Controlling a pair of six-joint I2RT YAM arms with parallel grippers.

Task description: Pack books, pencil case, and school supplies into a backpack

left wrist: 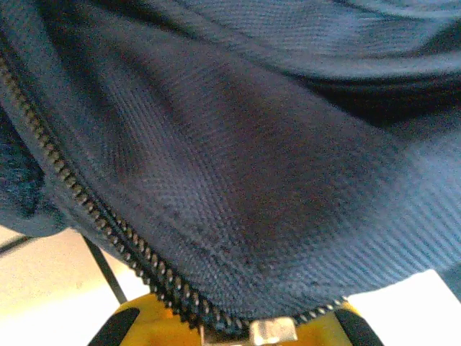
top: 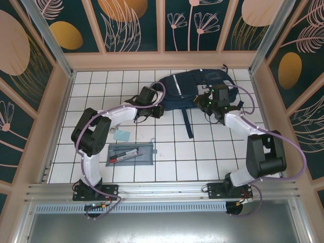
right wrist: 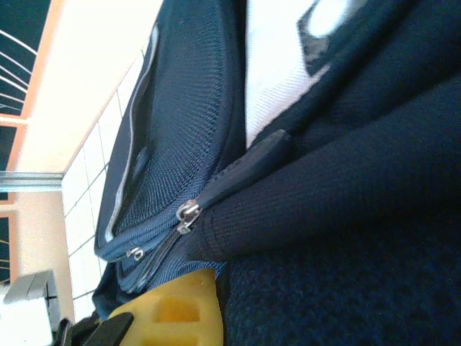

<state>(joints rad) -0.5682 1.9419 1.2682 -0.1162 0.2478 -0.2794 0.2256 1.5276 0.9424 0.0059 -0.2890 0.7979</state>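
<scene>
The navy backpack [top: 195,88] lies at the back of the tiled table, a strap trailing toward me. My left gripper [top: 155,109] is at its lower left edge; in the left wrist view this gripper [left wrist: 241,328] is shut on the zipper edge [left wrist: 108,223] of the backpack [left wrist: 252,180]. My right gripper [top: 205,104] sits at the bag's right side, and up close the gripper [right wrist: 230,317] is shut on dark fabric of the backpack [right wrist: 324,216] below a zipper pull [right wrist: 189,213]. The grey pencil case [top: 130,154] and a pale blue-green square [top: 121,135] lie front left. The books are out of view.
Dark teal patterned walls in peach-coloured frames [top: 162,59] close the table on three sides. White tiles lie bare in front of the backpack and to the right of the pencil case. The arm bases stand on the rail [top: 162,191] at the near edge.
</scene>
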